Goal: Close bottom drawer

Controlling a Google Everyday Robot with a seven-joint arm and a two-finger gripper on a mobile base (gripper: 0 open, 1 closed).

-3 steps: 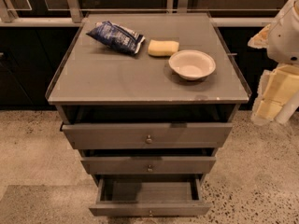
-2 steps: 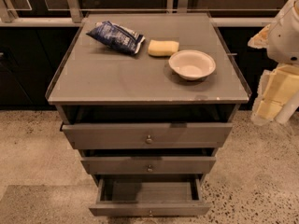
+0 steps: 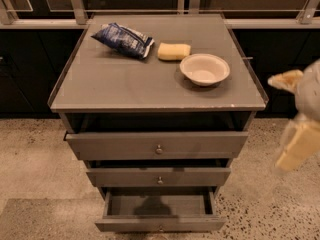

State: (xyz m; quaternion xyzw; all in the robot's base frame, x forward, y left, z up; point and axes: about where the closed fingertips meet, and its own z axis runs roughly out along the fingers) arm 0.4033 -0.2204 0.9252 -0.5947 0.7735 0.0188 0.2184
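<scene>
The grey cabinet (image 3: 155, 84) stands in the middle of the camera view with its three drawers. The bottom drawer (image 3: 160, 224) is pulled far out, its inside open and bare, with a small round knob (image 3: 160, 229) on its slim front at the lower edge of the view. The middle drawer (image 3: 159, 177) and the top drawer (image 3: 157, 145) stick out a little. My gripper (image 3: 296, 134) is at the right edge, blurred, well right of the cabinet and level with the top drawer, touching nothing.
On the cabinet top lie a blue snack bag (image 3: 123, 39), a yellow sponge (image 3: 174, 51) and a white bowl (image 3: 205, 69). Dark cupboards and a railing stand behind. Speckled floor (image 3: 35, 159) lies to both sides of the cabinet.
My arm at the right edge has moved down and slightly right and is blurred. The drawers and the things on top have not moved.
</scene>
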